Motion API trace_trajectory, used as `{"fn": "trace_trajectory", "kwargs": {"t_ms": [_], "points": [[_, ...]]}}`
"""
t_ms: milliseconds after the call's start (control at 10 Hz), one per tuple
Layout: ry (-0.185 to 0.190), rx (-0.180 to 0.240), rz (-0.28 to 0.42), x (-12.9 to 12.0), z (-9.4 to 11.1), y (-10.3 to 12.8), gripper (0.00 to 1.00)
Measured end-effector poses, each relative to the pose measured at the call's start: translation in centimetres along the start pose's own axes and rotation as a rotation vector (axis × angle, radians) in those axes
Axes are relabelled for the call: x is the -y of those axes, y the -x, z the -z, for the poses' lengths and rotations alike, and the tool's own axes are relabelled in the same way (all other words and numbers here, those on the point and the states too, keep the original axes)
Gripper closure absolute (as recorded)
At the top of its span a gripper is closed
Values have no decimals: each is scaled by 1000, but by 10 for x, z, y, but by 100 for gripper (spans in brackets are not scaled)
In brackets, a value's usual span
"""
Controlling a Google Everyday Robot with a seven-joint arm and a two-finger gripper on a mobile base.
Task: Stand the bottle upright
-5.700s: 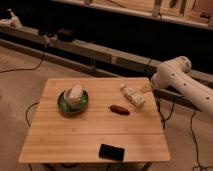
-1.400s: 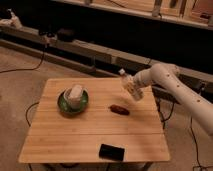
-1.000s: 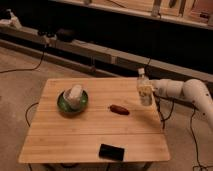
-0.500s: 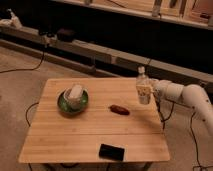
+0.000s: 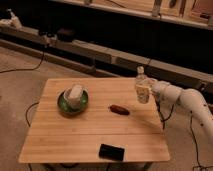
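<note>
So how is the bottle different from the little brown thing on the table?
The bottle stands upright; the brown thing lies flat. The bottle is clear with a white cap; the brown thing is dark. The gripper is shut on the bottle at the table's right edge; nothing touches the brown thing, nearer the middle. Both are small and longer than they are wide.
</note>
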Motion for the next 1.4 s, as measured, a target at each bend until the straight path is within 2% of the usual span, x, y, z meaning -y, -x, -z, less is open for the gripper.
{"fn": "trace_trajectory", "kwargs": {"t_ms": [100, 300, 1000, 1400], "points": [[0, -11, -2, 1, 0, 0, 100], [22, -101, -25, -1, 8, -9, 100], [26, -114, -21, 2, 7, -9, 100], [47, -226, 24, 29, 31, 12, 100]]}}
